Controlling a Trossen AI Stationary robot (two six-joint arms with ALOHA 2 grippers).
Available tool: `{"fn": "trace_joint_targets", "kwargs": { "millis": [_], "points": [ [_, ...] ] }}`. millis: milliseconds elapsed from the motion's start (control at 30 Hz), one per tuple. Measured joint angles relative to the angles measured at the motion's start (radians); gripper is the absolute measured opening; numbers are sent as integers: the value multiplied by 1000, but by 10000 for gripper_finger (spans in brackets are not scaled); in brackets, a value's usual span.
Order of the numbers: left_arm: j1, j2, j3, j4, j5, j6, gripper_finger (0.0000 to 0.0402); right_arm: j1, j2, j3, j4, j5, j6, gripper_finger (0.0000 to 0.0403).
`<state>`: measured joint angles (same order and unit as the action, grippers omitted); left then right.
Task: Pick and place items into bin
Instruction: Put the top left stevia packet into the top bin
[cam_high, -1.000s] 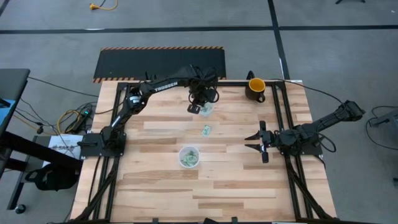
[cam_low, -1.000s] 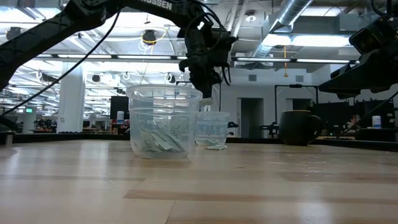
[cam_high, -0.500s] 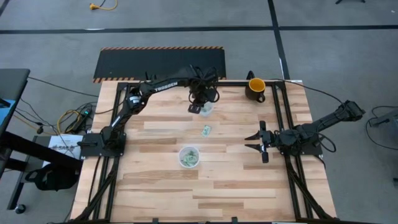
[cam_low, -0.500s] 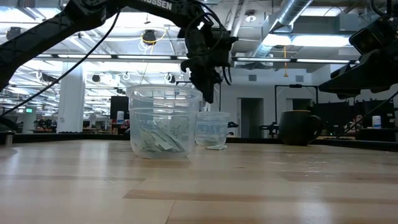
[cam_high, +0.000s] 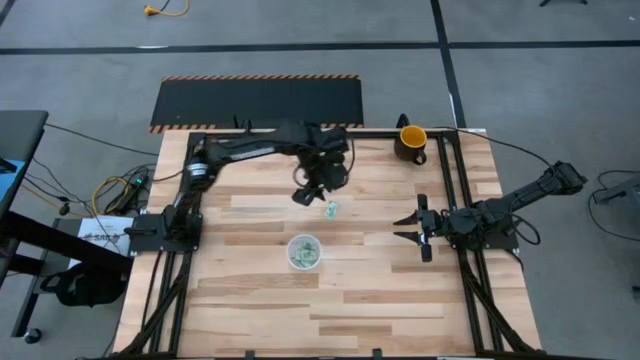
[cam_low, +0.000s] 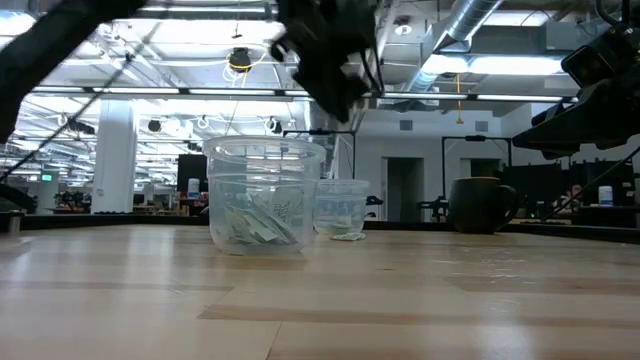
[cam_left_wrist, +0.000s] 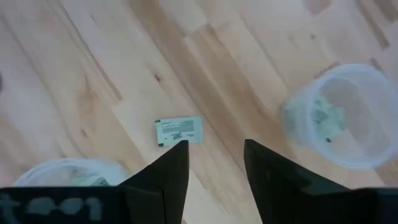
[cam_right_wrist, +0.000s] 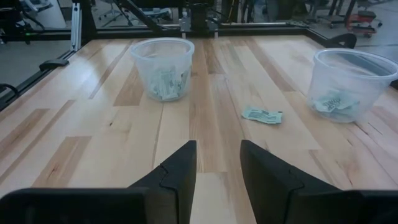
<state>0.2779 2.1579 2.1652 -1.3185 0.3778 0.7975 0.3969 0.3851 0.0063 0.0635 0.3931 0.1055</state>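
On the tabletop (cam_high: 250, 300) one green packet (cam_high: 331, 209) lies loose between the two cups; both the near cup (cam_high: 304, 252) and the far cup (cam_right_wrist: 346, 76) hold packets. Left claw (cam_left_wrist: 214, 163) hovers over it, fingers apart, empty. Right claw (cam_right_wrist: 216, 167) waits open at right

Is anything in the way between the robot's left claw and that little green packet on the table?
No. The left gripper hangs open above the packet, with only bare table between them. Both cups stand off to the sides.
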Motion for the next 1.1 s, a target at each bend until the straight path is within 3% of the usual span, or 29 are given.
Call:
{"fn": "trace_joint_targets", "kwargs": {
  "millis": [100,200,333,500,800,1100],
  "points": [
    [-24,-148,-119,50,-59,-4,144,0,0,0,0,0,0,118],
    [-47,-263,-186,65,-185,-31,144,0,0,0,0,0,0,118],
    [-57,-315,-265,221,-239,-79,144,0,0,0,0,0,0,118],
    [-72,-257,-360,420,-195,-34,144,0,0,0,0,0,0,118],
    [-100,-78,-382,420,-192,19,144,0,0,0,0,0,0,118],
    [-103,6,-380,480,-200,36,144,0,0,0,0,0,0,118]
  ]
}}
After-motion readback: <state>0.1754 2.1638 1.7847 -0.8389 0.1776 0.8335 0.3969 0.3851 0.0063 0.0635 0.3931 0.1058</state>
